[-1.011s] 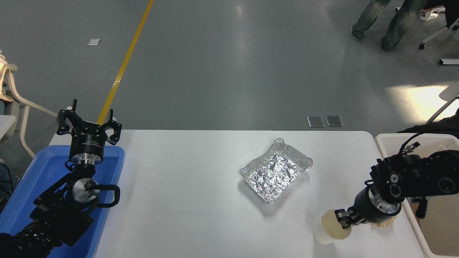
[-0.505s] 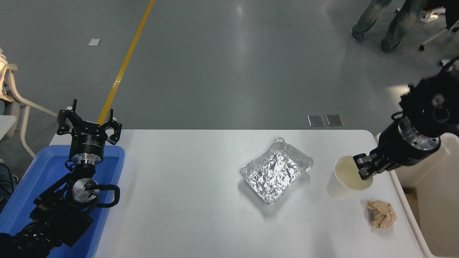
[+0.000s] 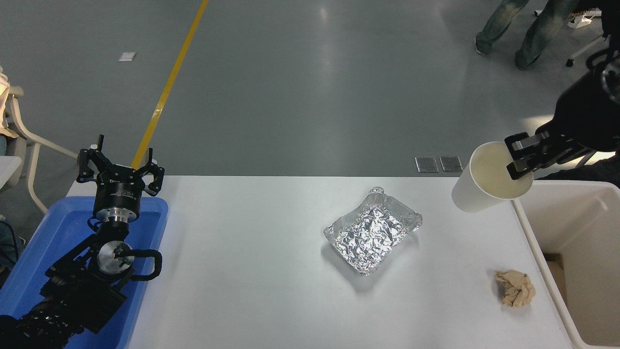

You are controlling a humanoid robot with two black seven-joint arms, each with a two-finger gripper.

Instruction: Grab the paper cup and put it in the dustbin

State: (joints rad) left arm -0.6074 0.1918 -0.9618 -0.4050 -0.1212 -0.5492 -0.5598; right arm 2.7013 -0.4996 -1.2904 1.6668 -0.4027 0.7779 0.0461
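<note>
The white paper cup (image 3: 479, 186) hangs in the air above the table's far right corner, tilted with its cream inside facing me. My right gripper (image 3: 517, 154) is shut on its rim, one finger inside and one outside, reaching in from the right edge. The cream dustbin (image 3: 557, 213) stands just right of the table, and the cup is up beside its far-left corner. My left gripper (image 3: 120, 170) stays parked over the blue tray at the lower left, its fingers spread open and holding nothing.
A crinkled silver foil tray (image 3: 372, 230) lies at the table's middle right. A crumpled tan paper wad (image 3: 516, 288) sits near the front right edge. The blue tray (image 3: 43, 252) is at the left. A person's legs (image 3: 523, 29) stand at the top right.
My right gripper has lifted the cup off the table near the front right and carried it up and back toward the dustbin. This uncovered the tan wad. The left arm has not moved.
</note>
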